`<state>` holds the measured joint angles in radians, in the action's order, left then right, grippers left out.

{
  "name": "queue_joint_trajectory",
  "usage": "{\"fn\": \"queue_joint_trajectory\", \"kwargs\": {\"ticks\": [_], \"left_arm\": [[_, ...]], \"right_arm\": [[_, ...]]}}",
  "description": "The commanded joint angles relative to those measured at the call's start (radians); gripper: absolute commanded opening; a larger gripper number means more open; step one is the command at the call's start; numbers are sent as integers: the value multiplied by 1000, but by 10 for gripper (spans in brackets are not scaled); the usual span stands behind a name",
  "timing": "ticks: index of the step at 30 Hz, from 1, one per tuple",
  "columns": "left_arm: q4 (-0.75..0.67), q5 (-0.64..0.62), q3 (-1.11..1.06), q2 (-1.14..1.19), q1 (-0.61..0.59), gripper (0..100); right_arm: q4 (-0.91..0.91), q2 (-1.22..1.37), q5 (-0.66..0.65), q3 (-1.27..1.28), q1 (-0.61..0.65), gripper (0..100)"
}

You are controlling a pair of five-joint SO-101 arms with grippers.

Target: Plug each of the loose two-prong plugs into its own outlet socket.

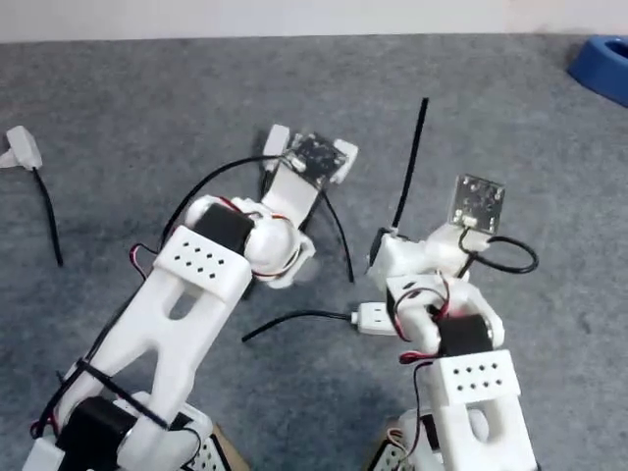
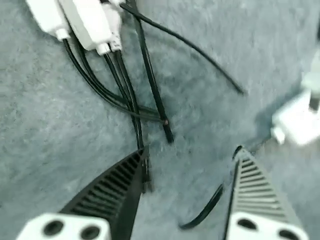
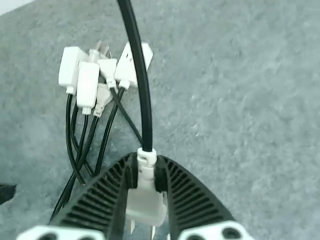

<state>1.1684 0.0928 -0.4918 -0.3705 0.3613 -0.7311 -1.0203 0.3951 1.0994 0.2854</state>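
- The table [image 1: 147,98] has a grey, carpet-like top. A bundle of white plugs [image 3: 100,75] lies near its middle, with black cords trailing from it.
- The left arm [image 1: 186,294] stretches across the table, and its wrist is above the bundle.
- The right arm [image 1: 461,363] stands near the bundle, off to its right side.
- A blue container [image 1: 603,64] sits well apart from the bundle, at the table's far right corner.
- The left end effector [image 2: 191,152] hangs over the cords just beside the bundle. Its jaws are spread wide with nothing between them.
- The right end effector [image 3: 145,162] is near the bundle and clamped on a white two-prong plug [image 3: 145,200]. The prongs point back toward the wrist, and the plug's black cord [image 3: 137,75] runs out past the bundle.
- A loose outlet socket lies on the table apart from the bundle, close to the right arm. Its cord runs leftward.
- Another white plug [image 1: 22,147] lies well apart from the bundle, at the table's left edge.
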Motion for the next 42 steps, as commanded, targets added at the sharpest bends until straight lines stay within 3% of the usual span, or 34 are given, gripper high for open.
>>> {"fn": "queue_joint_trajectory", "kwargs": {"ticks": [1, 5, 12, 28, 42], "left_arm": [[-103, -118, -33, -44, 82, 274], [-115, -158, -33, -44, 186, 274], [-121, -161, -28, -45, 240, 274], [-298, -158, -85, -35, 159, 274], [-319, -157, -99, -35, 87, 274]], "right_arm": [[25, 2, 28, -21, 10, 6], [24, 2, 28, -19, 13, 6], [25, 2, 26, -16, 10, 6], [-51, 1, 20, -25, 70, 6], [-312, 10, -219, -168, 128, 6]]}}
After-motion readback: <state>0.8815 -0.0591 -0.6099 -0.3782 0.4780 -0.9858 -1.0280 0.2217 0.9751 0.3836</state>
